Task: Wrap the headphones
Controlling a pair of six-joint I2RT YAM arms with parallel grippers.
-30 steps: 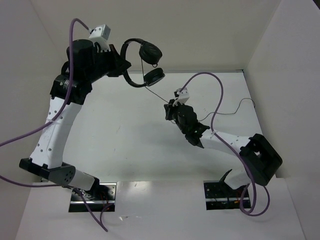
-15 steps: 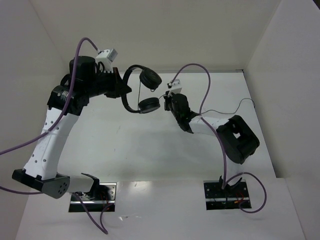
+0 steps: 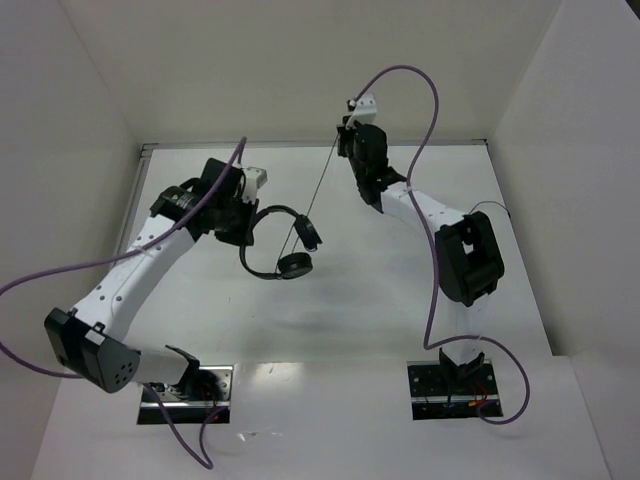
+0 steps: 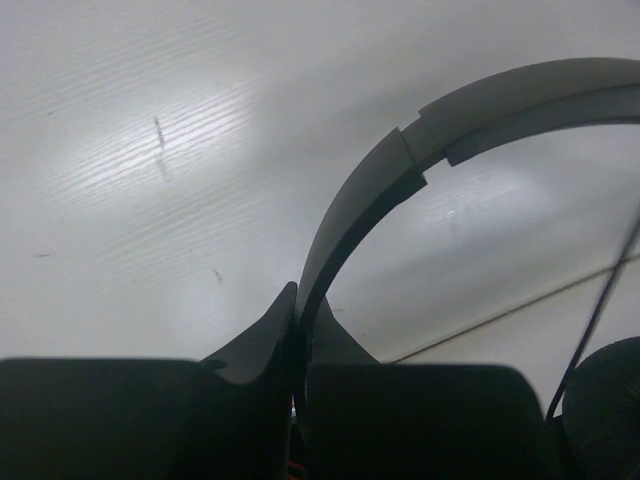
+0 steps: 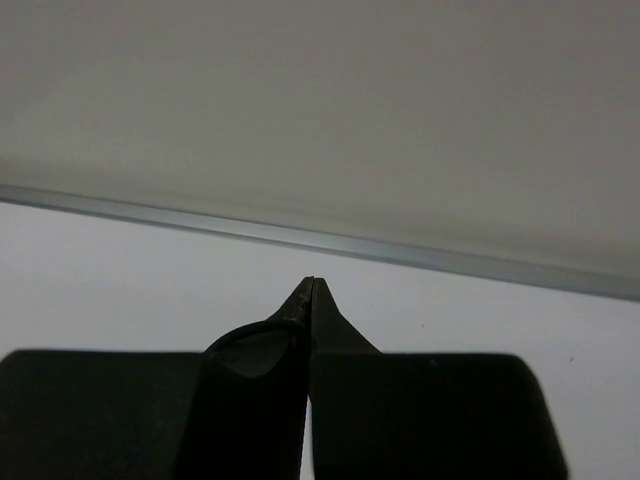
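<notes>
While hanging above the surface, headphones dangle from the left gripper; the raised right gripper pinches their taut cord. Left wrist: jaws clamp the headband. Right wrist: jaws pressed together.

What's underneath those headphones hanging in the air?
Only the white table surface shows below the headphones, even through the headband loop. The patches directly beneath the two earcups are hidden by them.
</notes>
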